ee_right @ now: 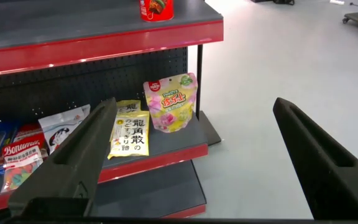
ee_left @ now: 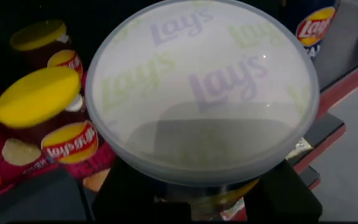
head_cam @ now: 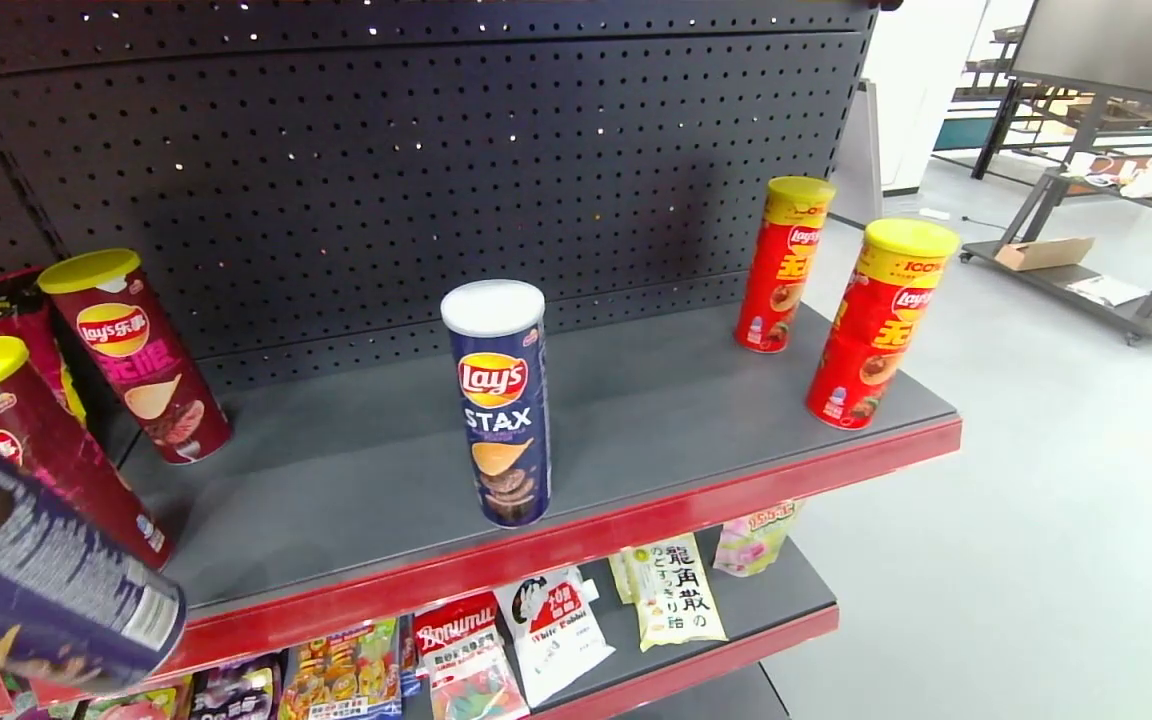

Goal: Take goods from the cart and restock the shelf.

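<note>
- Gripping a tilted dark-blue crisp can (head_cam: pixel 36 575) in the clenched left pincer (ee_left: pixel 197 208), low at the left, just before the red edge of the shelf (head_cam: pixel 356 470).
- Showing maroon cans (head_cam: pixel 141 350) grouped at the shelf's left end.
- Showing a matching blue can (head_cam: pixel 501 400) upright mid-shelf, near the front.
- Framing two red cans (head_cam: pixel 881 320) at the right end, well apart from it.
- Holding the right pincer (ee_right: pixel 194 104) released and empty before lower-shelf candy bags (ee_right: pixel 169 93).
- Judged mid-placement; next, righting the crisp can and setting it on bare shelf beside its twin.

Logos on held can (ee_left: pixel 197 87), blue can (head_cam: pixel 498 420), packets (head_cam: pixel 671 590)
</note>
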Available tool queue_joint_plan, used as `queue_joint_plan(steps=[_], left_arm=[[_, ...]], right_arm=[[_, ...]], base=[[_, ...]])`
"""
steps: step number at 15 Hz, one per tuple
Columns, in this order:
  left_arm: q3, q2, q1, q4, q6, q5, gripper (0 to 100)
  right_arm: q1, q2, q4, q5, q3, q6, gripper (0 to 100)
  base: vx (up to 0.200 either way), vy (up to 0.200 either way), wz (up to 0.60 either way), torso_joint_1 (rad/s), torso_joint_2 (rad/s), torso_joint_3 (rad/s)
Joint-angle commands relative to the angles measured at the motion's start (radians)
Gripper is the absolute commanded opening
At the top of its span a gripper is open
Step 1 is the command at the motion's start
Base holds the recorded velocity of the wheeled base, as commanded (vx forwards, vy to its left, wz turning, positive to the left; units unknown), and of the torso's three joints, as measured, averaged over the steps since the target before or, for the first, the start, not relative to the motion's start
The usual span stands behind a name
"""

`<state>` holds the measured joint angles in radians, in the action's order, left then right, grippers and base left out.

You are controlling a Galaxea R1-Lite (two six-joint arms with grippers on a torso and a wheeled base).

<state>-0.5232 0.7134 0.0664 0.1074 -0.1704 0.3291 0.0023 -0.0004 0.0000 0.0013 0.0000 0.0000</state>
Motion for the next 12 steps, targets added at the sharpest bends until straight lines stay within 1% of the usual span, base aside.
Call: queue_joint_plan(steps=[1, 2, 4, 5, 6, 7, 8, 9, 11, 12], left_arm=[[-0.024, 0.313, -0.068, 0.204, 0.006, 0.008, 0], [-0.046, 0.367, -0.089, 0.242, 0.029, 0.007, 0], [-0.093, 0.432, -0.189, 0.244, 0.055, -0.002, 0], [-0.124, 0.474, -0.223, 0.245, 0.066, -0.009, 0], [-0.167, 0.526, -0.252, 0.245, 0.068, -0.013, 0], [-0.216, 0.594, -0.264, 0.25, 0.068, -0.027, 0], [-0.245, 0.629, -0.272, 0.252, 0.069, -0.038, 0], [-0.333, 0.725, -0.29, 0.258, 0.074, -0.068, 0], [-0.436, 0.839, -0.303, 0.275, 0.089, -0.088, 0], [-0.483, 0.897, -0.309, 0.287, 0.089, -0.101, 0]], right_arm=[[0.001, 0.0, 0.0, 0.0, 0.0, 0.0, 100], [0.001, 0.0, 0.0, 0.0, 0.0, 0.0, 100], [0.001, 0.0, 0.0, 0.0, 0.0, 0.0, 100], [-0.001, 0.0, 0.0, 0.0, 0.0, 0.0, 100], [0.001, 0.0, 0.0, 0.0, 0.0, 0.0, 100], [0.001, 0.0, 0.0, 0.0, 0.0, 0.0, 100], [0.001, 0.0, 0.0, 0.0, 0.0, 0.0, 100], [0.001, 0.0, 0.0, 0.0, 0.0, 0.0, 100], [-0.001, 0.0, 0.0, 0.0, 0.0, 0.0, 100], [0.001, 0.0, 0.0, 0.0, 0.0, 0.0, 100]], base=[[0.0, 0.0, 0.0, 0.0, 0.0, 0.0], [0.0, 0.0, 0.0, 0.0, 0.0, 0.0], [0.0, 0.0, 0.0, 0.0, 0.0, 0.0], [0.0, 0.0, 0.0, 0.0, 0.0, 0.0], [0.0, 0.0, 0.0, 0.0, 0.0, 0.0], [0.0, 0.0, 0.0, 0.0, 0.0, 0.0], [0.0, 0.0, 0.0, 0.0, 0.0, 0.0], [0.0, 0.0, 0.0, 0.0, 0.0, 0.0], [0.0, 0.0, 0.0, 0.0, 0.0, 0.0], [0.0, 0.0, 0.0, 0.0, 0.0, 0.0]])
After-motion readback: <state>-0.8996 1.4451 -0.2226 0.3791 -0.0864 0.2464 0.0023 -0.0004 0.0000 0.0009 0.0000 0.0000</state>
